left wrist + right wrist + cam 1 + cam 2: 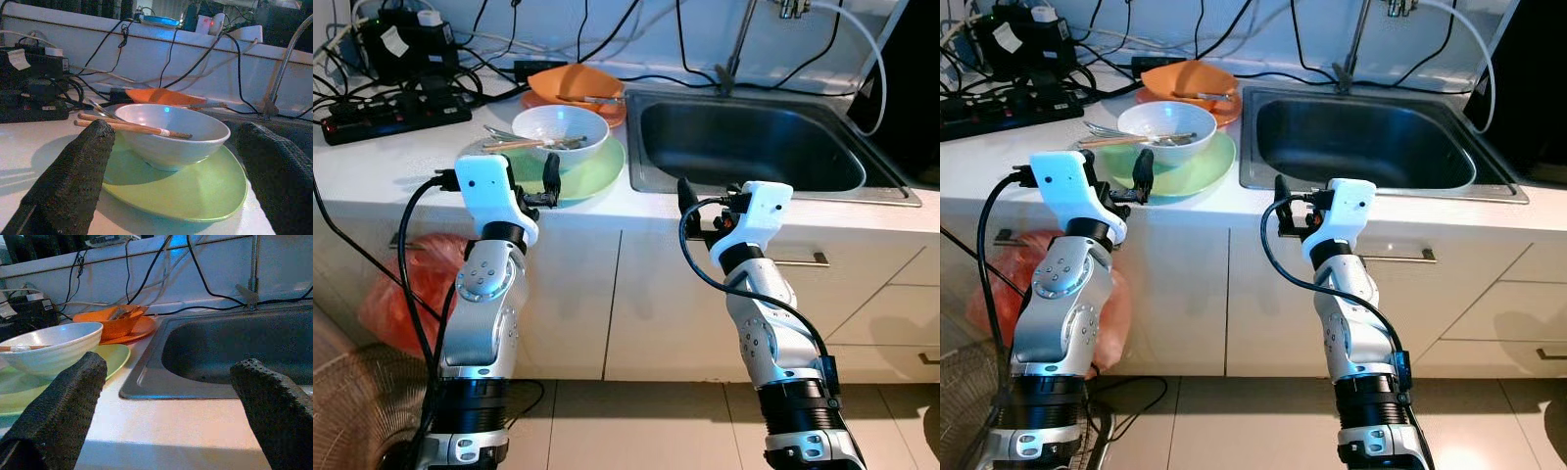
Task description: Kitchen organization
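Left eye view looks down on a white table with both arms raised at its front edge. The left gripper [548, 184] hovers at the front edge just before the green plate [597, 174], its 2 fingers [73, 181] spread wide and holding nothing; the wrist view looks between them at the white bowl [171, 134], which sits on that plate with chopsticks [127, 127] laid across its rim and what looks like a fork beside them. The right gripper [690, 211] hangs at the front edge before the sink [744, 147], fingers likewise wide apart and empty. Behind the white bowl, near the back edge, an orange bowl [576, 83] rests on an orange plate [607, 110] with utensils in it. My judgement is that the stacked dishes are what needs sorting, probably into the sink just beside them. The risk lies in the stack: gripping the thin plate rim could tilt it so the bowl slides, and the loose chopsticks would roll off at any tilt or nudge; a finger pushed in low might shove plate and bowl back into the orange set. A power strip [396, 113] and a tangle of black cables lie at the back left corner, close enough that a wide swing or spilled liquid would be bad there. The faucet [734, 59] and its cables stand at the sink's back rim, and an orange bag [411, 294] hangs below the table.
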Robot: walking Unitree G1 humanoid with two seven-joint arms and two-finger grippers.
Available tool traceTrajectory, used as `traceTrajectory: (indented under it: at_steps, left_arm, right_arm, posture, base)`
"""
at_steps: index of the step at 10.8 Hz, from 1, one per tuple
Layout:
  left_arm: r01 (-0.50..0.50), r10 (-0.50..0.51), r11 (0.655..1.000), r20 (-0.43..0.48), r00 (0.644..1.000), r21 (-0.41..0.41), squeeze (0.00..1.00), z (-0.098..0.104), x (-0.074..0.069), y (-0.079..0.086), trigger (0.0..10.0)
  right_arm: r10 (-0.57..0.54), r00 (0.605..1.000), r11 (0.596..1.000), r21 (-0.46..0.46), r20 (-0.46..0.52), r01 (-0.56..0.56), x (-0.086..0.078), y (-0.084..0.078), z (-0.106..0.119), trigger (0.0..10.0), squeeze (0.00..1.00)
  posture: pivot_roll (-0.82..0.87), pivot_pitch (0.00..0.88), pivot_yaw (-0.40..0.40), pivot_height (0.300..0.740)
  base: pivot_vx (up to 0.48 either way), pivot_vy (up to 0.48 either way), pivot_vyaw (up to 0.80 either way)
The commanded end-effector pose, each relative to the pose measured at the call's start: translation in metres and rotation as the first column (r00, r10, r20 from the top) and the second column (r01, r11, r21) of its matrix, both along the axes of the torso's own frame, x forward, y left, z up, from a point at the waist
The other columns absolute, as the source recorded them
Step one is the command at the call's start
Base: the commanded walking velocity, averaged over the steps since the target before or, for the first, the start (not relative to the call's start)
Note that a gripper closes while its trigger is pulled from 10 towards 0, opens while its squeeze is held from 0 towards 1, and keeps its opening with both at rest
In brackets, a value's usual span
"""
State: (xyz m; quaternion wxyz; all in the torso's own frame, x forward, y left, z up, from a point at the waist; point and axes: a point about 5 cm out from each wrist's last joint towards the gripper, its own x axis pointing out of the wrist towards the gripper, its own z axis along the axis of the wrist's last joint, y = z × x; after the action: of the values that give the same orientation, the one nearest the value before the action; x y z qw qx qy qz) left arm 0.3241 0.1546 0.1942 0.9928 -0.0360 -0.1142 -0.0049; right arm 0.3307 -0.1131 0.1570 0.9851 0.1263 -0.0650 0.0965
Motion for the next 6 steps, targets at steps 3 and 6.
traceTrajectory:
  at_steps: [3, 6]
  left_arm:
    - [-0.059, 0.057, 0.995, -0.027, 0.998, -0.078, 0.00, -0.010, 0.004, 0.011, 10.0]
    - [-0.093, 0.088, 0.986, -0.039, 0.995, -0.137, 0.00, -0.010, 0.011, 0.018, 10.0]
  right_arm:
    - [-0.021, 1.000, 1.000, -0.005, -0.002, 0.021, -0.001, -0.008, 0.000, 10.0, 0.00]
    - [0.120, 0.991, 0.990, -0.086, 0.051, -0.116, -0.003, -0.006, 0.009, 10.0, 0.00]
  posture:
    - [0.03, 0.000, -0.069, 0.740]
    - [0.02, 0.000, -0.072, 0.740]
  base:
    - [0.000, 0.000, 0.00]
    - [0.000, 0.000, 0.00]
